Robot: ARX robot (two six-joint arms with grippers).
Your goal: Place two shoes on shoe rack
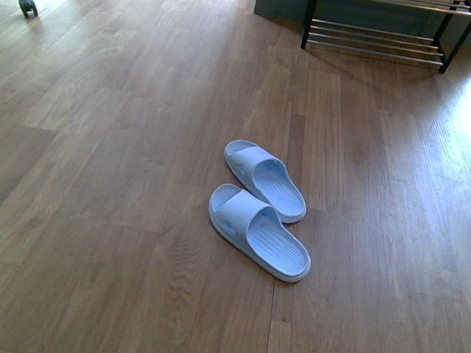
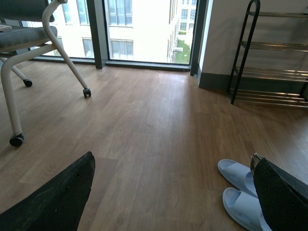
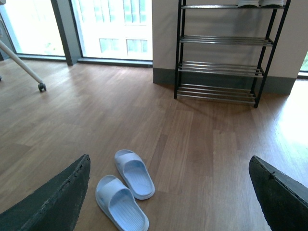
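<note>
Jaws of the left gripper (image 2: 172, 156) and right gripper (image 3: 169, 158) stand spread wide, empty. The pale blue slides (image 1: 261, 230) lie side by side, shoe rack (image 1: 376, 40) well off at one o'clock. Likely light, bendy rubber (perhaps slick); pinch the strap arch.

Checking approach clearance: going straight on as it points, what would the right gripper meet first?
The right gripper would likely meet the shoe rack or the wall behind it; depth unclear.

We see the lower and upper tiers of the black-framed, chrome-rod shoe rack (image 1: 376, 41), far right; white shapes (image 3: 249, 3) on its top shelf are cropped, unidentifiable.
</note>
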